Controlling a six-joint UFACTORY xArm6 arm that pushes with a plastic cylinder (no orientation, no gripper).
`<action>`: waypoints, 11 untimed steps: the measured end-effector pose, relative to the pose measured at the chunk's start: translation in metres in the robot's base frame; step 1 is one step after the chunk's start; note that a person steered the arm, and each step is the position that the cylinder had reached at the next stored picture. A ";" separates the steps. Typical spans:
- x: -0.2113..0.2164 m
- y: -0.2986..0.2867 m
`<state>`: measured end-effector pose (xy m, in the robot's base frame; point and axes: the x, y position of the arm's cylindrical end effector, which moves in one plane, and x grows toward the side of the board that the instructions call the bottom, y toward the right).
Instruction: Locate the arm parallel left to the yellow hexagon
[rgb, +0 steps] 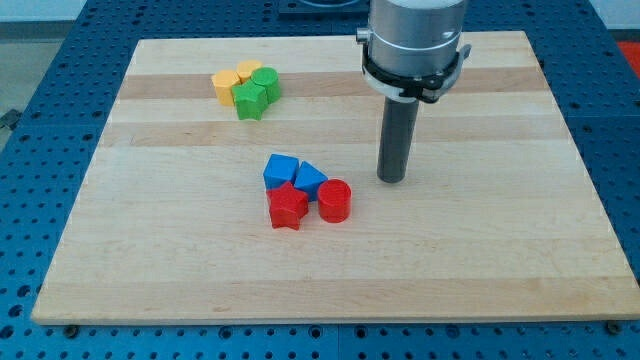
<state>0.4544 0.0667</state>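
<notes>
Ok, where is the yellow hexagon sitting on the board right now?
The yellow hexagon sits near the board's upper left in the camera view, touching the green star, far up-left of my tip.

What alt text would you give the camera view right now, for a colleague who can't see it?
My tip rests on the wooden board, right of a cluster of two blue blocks, a red star and a red cylinder. The yellow hexagon sits at upper left, touching another yellow block and a green star, with a green cylinder close by.
</notes>
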 end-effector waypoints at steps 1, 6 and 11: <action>-0.057 0.005; -0.061 -0.161; -0.126 -0.283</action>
